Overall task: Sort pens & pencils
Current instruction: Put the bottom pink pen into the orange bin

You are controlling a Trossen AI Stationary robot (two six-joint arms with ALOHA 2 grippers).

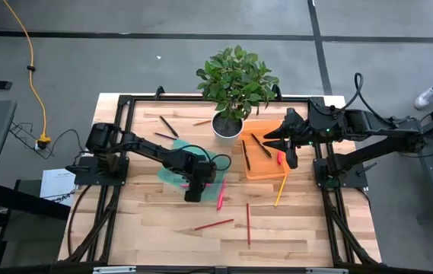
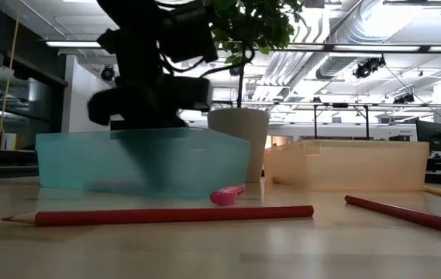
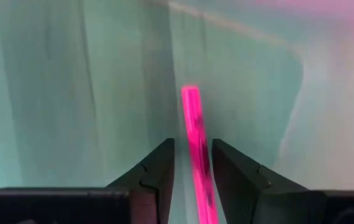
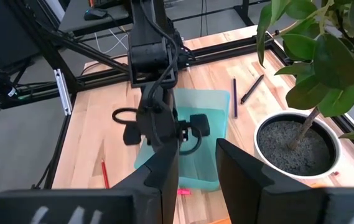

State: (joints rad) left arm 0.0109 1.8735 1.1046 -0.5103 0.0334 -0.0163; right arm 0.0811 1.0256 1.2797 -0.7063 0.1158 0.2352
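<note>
My left gripper point(image 1: 198, 187) reaches down into the teal tray point(image 1: 172, 169) and is open. A bright pink pen point(image 3: 195, 143) runs between its two fingers, with a clear gap on one side, over the tray's teal floor. Another pink pen lies on the table just right of the tray; one end point(image 2: 228, 194) shows beside the tray wall. Red pencils point(image 1: 214, 224) point(image 1: 248, 221) and a yellow-orange pencil point(image 1: 281, 190) lie flat on the wood. My right gripper point(image 1: 286, 148) hangs open and holds nothing above the orange tray point(image 1: 265, 169), which holds dark pens point(image 1: 260, 144).
A potted plant point(image 1: 229, 122) stands at the far middle between the trays. Dark pens point(image 1: 167, 126) and an orange pencil point(image 1: 202, 122) lie far left of the pot. In the low view a red pencil point(image 2: 173, 215) lies across the front of the teal tray point(image 2: 142, 163).
</note>
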